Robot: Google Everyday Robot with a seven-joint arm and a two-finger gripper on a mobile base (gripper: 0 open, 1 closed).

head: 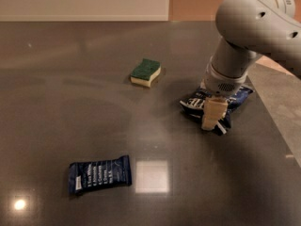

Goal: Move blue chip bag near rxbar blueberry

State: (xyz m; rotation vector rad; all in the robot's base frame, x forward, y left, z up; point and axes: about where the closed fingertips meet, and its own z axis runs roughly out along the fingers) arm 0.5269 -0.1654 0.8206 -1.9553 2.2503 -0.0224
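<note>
Across the dark, glossy bench [70, 126] that filled nearly the whole view, the two packages of your task lay well apart. Your robot's pale grey arm [254, 27] came in from the upper right corner and bent down over the right side of the bench.

Beneath its wrist sat the blue chip bag [194, 105], puffy and crinkled, dark blue with white lettering. It lay on the bench near the right edge, with its middle covered by the arm.

The rxbar blueberry [99, 174], a flat dark blue wrapper with rows of small white text, lay at the lower left. Its long side ran roughly left to right. A square patch of reflected light [151, 176] showed on the surface just to its right.

A sponge [146, 72], green on top and yellow below, rested toward the back of the bench. It was left of the chip bag and clear of it, and far from the bar wrapper.

Smallest in the frame, the cream-coloured end effector [212, 114] pointed down from the wrist onto the near part of the chip bag and appeared to touch it. From this view you could not tell whether it was spread apart or pinching the bag.
</note>
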